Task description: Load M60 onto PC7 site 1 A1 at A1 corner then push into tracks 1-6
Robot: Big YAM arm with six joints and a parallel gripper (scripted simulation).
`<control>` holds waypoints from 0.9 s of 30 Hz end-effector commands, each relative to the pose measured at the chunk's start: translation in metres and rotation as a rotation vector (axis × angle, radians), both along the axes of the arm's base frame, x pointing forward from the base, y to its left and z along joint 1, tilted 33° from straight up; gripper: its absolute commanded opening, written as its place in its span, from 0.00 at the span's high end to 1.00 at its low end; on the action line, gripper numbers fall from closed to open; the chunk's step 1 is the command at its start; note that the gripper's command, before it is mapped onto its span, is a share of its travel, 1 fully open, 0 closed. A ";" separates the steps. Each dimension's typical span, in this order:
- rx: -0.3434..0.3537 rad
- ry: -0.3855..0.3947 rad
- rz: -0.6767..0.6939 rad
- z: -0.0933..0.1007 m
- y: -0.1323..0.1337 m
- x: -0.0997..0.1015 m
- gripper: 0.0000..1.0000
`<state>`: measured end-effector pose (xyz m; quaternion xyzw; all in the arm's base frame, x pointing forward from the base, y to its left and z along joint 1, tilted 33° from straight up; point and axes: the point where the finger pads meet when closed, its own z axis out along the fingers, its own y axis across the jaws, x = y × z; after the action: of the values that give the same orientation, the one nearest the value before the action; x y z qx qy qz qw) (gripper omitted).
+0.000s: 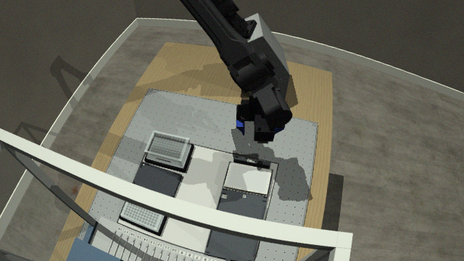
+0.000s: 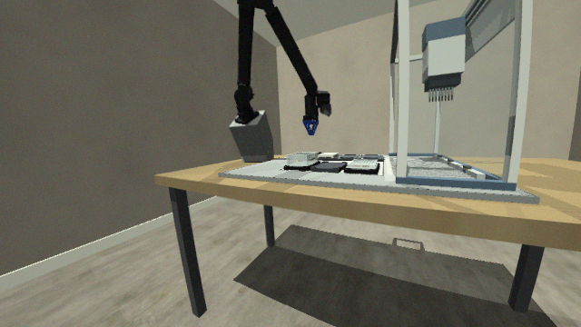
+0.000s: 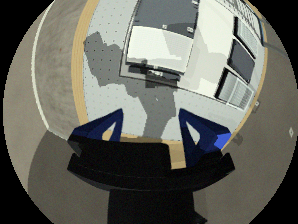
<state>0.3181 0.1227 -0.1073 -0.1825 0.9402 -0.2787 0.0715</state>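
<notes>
The white 384-well plate M60 (image 1: 247, 177) lies flat on site 1 of the dark carrier PC7 (image 1: 241, 206), next to the handle (image 1: 246, 159). Its labels are too small to read. My gripper (image 1: 259, 130) hangs high above the deck just beyond the carrier's handle end, open and empty, apart from the plate. In the wrist view the blue fingers stand wide with nothing between them, and M60 (image 3: 162, 46) lies below and ahead. Nest S2 (image 1: 157, 179) is empty. In the side view the gripper (image 2: 310, 125) is well above the plates.
The deep-well block M09 (image 1: 168, 149) sits on S1 and the 96-well plate M06 (image 1: 142, 216) on S3. The numbered rails (image 1: 145, 248) lie past the carrier's far end. A white gantry beam (image 1: 174, 203) crosses the view, and the pipetting head (image 2: 442, 59) hangs over the rails.
</notes>
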 end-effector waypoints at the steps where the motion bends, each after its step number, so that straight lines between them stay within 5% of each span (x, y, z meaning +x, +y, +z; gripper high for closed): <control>1: 0.037 -0.080 -0.145 -0.002 -0.004 -0.002 0.20; 27: 0.047 -0.106 -0.189 -0.011 -0.010 0.001 0.20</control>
<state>0.3204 0.1240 -0.1083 -0.0772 0.9549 -0.2661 0.1063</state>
